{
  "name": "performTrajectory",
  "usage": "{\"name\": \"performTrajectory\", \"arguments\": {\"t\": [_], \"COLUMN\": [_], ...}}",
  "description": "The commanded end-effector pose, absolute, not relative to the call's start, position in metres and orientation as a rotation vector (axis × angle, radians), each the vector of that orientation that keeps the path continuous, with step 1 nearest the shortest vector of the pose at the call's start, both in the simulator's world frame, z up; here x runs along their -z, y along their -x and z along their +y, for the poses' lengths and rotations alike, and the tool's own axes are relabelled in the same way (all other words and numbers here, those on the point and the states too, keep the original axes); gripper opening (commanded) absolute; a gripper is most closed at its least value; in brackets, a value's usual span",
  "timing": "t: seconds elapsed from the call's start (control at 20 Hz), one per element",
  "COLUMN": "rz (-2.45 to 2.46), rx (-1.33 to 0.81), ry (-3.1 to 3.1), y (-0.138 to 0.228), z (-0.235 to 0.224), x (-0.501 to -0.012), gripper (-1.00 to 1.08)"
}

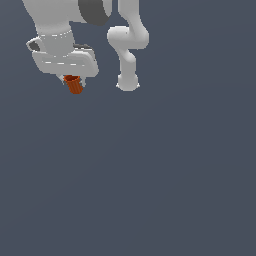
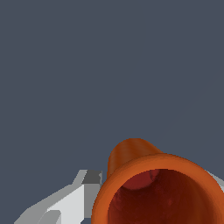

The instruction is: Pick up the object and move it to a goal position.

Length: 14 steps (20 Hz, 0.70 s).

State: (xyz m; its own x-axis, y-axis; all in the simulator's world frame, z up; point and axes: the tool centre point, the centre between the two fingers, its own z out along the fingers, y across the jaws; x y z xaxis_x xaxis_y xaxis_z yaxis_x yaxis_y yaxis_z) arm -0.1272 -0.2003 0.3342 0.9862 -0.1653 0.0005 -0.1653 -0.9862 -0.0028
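The orange-red cup [image 1: 74,84] is pinched near its rim between the jaws of the white gripper [image 1: 73,80], hanging beneath it with its hollow top turned up toward the wrist camera, where its mouth [image 2: 164,197] is seen close. Held so, it can be carried. No goal marker is shown. The arm's base [image 1: 127,82] is seen at the exterior view's upper middle.
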Motion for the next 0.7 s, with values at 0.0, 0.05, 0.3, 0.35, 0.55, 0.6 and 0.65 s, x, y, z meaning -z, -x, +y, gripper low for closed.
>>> {"name": "performTrajectory", "arguments": {"t": [0.0,0.05,0.3,0.35,0.55,0.6,0.65], "rz": [0.259,0.259,0.258,0.258,0.258,0.258,0.258], "rx": [0.0,0.0,0.0,0.0,0.0,0.0,0.0], "ry": [3.129,3.129,3.13,3.131,3.131,3.131,3.131], "y": [0.132,0.133,0.138,0.138,0.139,0.139,0.139], "z": [-0.216,-0.221,-0.24,-0.242,-0.249,-0.249,-0.249], "x": [-0.353,-0.359,-0.381,-0.384,-0.39,-0.391,-0.391], "gripper": [-1.0,-1.0,-1.0,-1.0,-1.0,-1.0,-1.0]}}
